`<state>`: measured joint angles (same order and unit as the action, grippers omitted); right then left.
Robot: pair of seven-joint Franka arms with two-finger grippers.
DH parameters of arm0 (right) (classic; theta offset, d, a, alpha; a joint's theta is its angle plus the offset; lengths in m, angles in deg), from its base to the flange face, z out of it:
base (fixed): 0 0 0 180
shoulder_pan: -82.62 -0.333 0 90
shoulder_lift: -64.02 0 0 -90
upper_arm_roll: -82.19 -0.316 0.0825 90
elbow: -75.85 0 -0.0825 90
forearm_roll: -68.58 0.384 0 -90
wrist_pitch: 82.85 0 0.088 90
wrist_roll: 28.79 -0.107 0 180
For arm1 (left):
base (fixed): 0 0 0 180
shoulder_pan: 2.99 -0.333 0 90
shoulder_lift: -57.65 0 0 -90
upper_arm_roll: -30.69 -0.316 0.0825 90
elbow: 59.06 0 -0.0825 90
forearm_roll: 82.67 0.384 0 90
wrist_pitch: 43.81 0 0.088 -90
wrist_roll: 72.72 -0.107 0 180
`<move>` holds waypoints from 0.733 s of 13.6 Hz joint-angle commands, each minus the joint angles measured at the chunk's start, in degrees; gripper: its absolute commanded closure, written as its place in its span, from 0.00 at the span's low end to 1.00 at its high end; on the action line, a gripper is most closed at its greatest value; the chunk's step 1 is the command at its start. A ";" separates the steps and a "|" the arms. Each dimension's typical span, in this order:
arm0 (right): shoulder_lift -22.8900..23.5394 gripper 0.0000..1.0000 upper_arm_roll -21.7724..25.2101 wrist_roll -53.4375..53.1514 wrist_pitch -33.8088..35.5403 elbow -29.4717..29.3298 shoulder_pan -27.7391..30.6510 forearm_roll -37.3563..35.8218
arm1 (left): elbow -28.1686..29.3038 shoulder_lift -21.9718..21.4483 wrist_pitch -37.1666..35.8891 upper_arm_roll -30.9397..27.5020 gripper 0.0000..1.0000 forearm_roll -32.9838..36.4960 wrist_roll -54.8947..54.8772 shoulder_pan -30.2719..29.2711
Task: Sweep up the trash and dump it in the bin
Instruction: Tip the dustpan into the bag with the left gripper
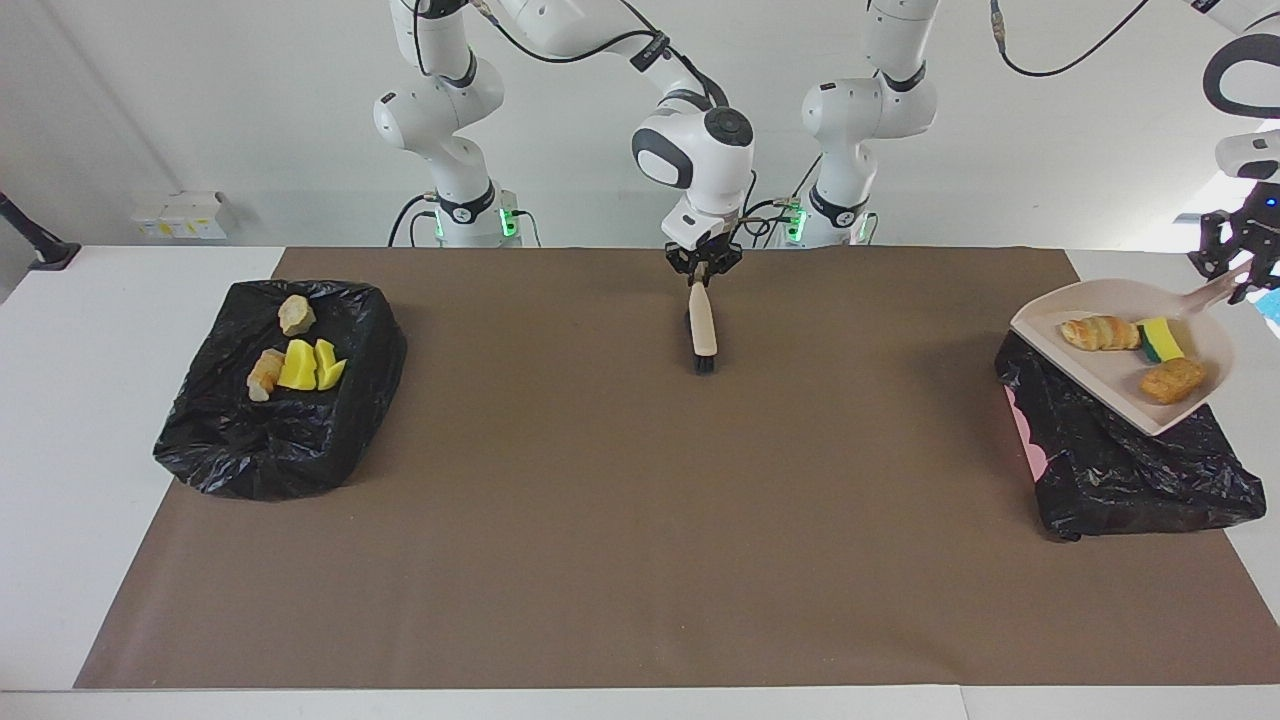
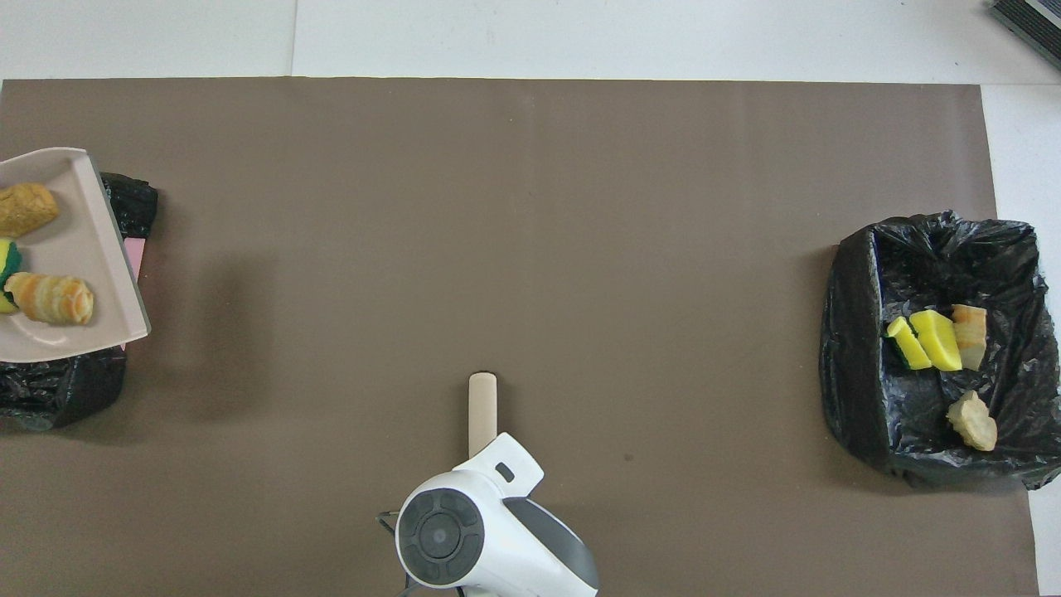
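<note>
The left gripper (image 1: 1238, 262) pinches the thin handle of a smooth beige plastic dustpan (image 1: 1100, 385), held over the crinkled black bag of the bin (image 1: 1130, 470) below it. In the pan below that gripper lie three pieces of trash: a ridged bread roll (image 1: 1098, 333), a green-faced yellow sponge (image 1: 1162, 340) and a rough brown lump (image 1: 1172, 380). The right gripper (image 1: 703, 272) is pressed shut on the rounded pale handle of a black-bristled brush (image 1: 703, 330), hanging beneath it. Well away from both grippers, a second bag-lined bin (image 1: 240, 440) holds yellow sponge pieces (image 1: 308, 366) and pale lumps (image 1: 295, 315).
</note>
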<state>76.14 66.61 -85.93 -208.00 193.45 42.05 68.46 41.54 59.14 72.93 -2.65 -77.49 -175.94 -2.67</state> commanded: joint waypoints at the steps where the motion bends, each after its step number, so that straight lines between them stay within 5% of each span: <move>1: 1.34 1.00 -0.14 -0.43 2.71 -2.20 1.20 -1.37 | -2.95 2.11 3.48 -1.72 1.00 6.48 -0.58 -0.40; 4: 1.51 1.00 -0.23 0.35 3.34 -2.56 1.55 -1.29 | -2.86 3.52 6.74 -1.72 1.00 15.20 -0.40 -0.41; 5: 1.60 0.88 -0.23 1.06 3.34 -2.56 1.73 -1.11 | -2.51 3.61 6.83 -1.72 1.00 15.39 -0.05 -0.67; 6: 1.69 0.50 -0.23 2.37 3.43 -2.56 1.90 -1.02 | -2.68 4.56 7.27 -1.81 1.00 16.43 0.04 -0.67; 7: 1.51 0.01 -0.14 3.16 3.34 -2.56 1.99 -0.85 | -2.77 6.14 8.32 -1.73 1.00 18.01 0.12 -0.76; 10: 0.63 0.00 -0.23 3.08 4.91 -4.92 4.36 -0.23 | -2.60 7.03 9.47 -1.73 1.00 23.00 0.13 -0.06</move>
<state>76.74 66.91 -84.50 -205.45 191.13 44.22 68.43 40.17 65.02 81.28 -4.33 -58.48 -176.03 -2.74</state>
